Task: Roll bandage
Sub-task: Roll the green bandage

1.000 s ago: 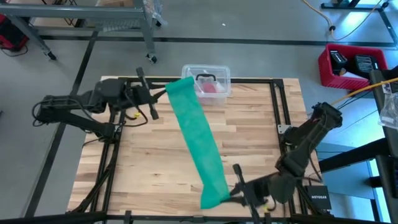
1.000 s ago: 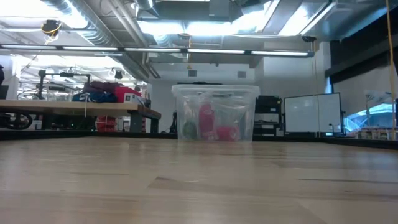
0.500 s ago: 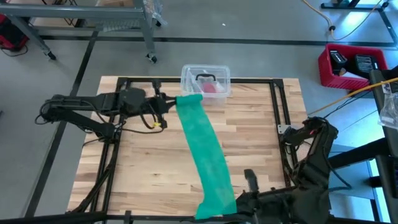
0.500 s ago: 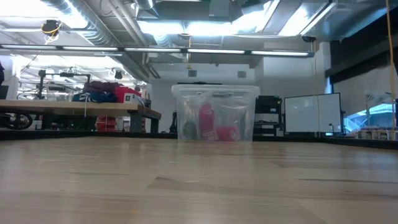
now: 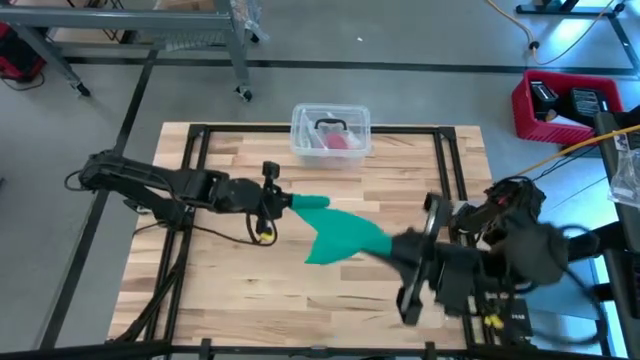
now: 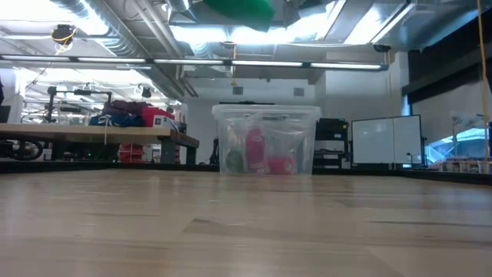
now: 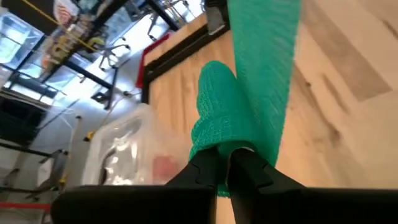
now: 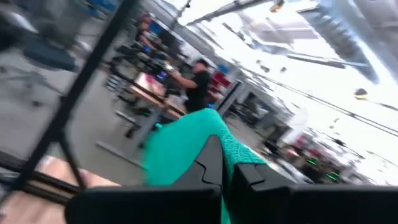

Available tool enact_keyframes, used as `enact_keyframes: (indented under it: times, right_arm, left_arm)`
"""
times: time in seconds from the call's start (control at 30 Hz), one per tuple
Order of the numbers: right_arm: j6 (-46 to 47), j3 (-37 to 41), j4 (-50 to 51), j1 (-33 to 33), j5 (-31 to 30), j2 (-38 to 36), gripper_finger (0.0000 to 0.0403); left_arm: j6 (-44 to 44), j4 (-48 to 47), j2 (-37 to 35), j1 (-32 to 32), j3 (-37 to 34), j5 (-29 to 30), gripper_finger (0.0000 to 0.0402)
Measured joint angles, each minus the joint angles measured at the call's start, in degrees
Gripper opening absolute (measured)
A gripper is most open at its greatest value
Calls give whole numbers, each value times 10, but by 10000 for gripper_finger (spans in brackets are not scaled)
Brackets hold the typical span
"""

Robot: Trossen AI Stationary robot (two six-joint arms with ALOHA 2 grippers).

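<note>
Two tools hold one bandage (image 5: 340, 234) between them, above the middle of the tabletop (image 5: 240, 290). The left tool (image 5: 283, 201) reaches in from the left side, its fingers (image 7: 208, 167) pinched tight on the narrow, bunched end of the teal-green fabric. The right tool (image 5: 392, 247) comes in from the right, lifted and tilted, its fingers (image 8: 214, 163) likewise clamped on the other end, where the cloth is gathered narrow. The strip hangs in the air between the two grips, its long axis running roughly left to right across the tabletop and slanting a little toward the near edge on the right arm's side. In the low view only a green bulge (image 6: 240, 9) shows at the top edge, well clear of the wood.

One clear plastic tub (image 5: 331, 131) stands at the far edge of the tabletop, centred, with a pink-red item (image 6: 281, 164) inside it; it is well apart from the bandage. The tabletop is pale butcher-block wood inside a dark metal frame (image 5: 450, 175). Beyond it lies a grey concrete floor, with one red crate (image 5: 567, 104) off to the far right. The low view looks into a workshop with ceiling lights, a long bench (image 6: 92, 137) carrying bags on the left, and a whiteboard (image 6: 384, 140) on the right. The right wrist view shows one person (image 8: 198, 84) standing far off among benches.
</note>
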State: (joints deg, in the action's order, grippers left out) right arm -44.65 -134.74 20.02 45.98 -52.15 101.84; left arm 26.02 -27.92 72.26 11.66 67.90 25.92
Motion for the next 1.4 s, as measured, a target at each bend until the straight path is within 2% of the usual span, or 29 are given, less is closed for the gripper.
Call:
enact_keyframes:
  times: [0.13,0.37,0.77,1.1,1.4]
  right_arm:
    - [-27,-2,-9,-22,-33,-22,0]
    - [-41,-3,-4,-76,-38,-57,0]
    - [-52,-2,66,-217,-33,-122,0]
    - [131,3,280,-387,133,-135,0]
    - [174,79,311,-517,247,-135,0]
  left_arm:
    - [-19,-18,5,24,0,0,4]
    - [-46,-17,4,80,0,1,7]
    - [-136,-12,6,237,0,3,10]
    - [-190,38,7,346,22,15,12]
    - [-199,43,6,390,101,15,13]
